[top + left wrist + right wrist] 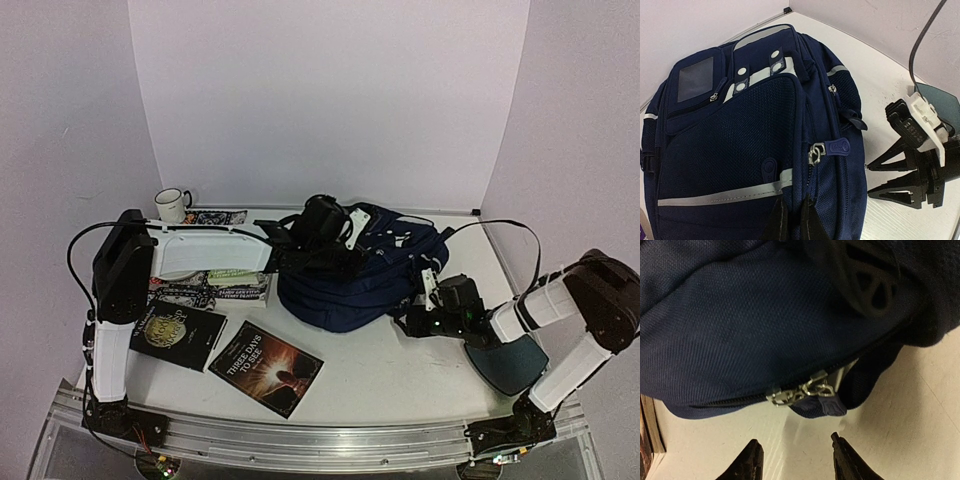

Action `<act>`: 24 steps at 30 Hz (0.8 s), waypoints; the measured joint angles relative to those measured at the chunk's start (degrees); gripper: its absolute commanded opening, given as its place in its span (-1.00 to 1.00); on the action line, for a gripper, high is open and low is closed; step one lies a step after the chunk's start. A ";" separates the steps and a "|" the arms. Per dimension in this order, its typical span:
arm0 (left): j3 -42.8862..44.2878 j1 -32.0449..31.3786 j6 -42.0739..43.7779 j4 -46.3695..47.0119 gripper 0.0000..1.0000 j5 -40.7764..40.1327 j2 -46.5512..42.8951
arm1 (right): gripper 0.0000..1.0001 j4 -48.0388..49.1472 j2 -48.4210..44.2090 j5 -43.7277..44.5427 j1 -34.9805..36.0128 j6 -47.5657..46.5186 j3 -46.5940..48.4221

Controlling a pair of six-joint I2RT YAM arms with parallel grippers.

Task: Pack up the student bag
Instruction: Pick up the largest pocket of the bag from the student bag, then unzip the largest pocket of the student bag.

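student bag (pixel 340 295): front up on table (pixel 400 370), between the arms; zip closed where visible, books (pixel 266 368) outside. likely step: unzipping, early. right gripper (pixel 797 457): spread, empty, just short of zip pulls (pixel 802 390); next, advance and pinch one pull. left gripper (pixel 792 222): tips close together over fabric, hold not determinable. right wrist only: paired pulls meeting. left wrist only: mesh front pocket (pixel 730 145).
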 measured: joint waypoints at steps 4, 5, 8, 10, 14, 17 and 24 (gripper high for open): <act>0.03 0.12 -0.50 0.00 -1.00 0.59 0.07 | -0.11 3.44 3.50 0.82 0.00 -1.44 2.34; 0.07 0.13 -0.72 0.02 -1.00 0.84 0.10 | -0.13 4.38 4.24 1.13 0.00 -1.78 2.77; 0.09 0.21 -1.17 0.02 -1.00 1.56 0.17 | -0.20 6.37 6.35 1.85 0.00 -2.71 3.58; 0.09 0.32 -1.26 0.01 -1.00 2.01 0.17 | -0.31 7.23 7.24 2.36 0.00 -3.19 3.66; 0.11 0.41 -1.52 0.02 -1.00 2.45 0.17 | -0.72 7.99 8.03 3.11 0.02 -4.52 3.81; 0.27 0.38 -1.56 -0.12 -1.00 2.42 0.22 | -0.97 8.58 8.04 2.54 0.04 -5.25 3.84; 4.80 0.36 -1.58 -3.30 -1.00 2.30 2.21 | -1.00 4.78 4.28 1.32 -0.14 -4.04 3.82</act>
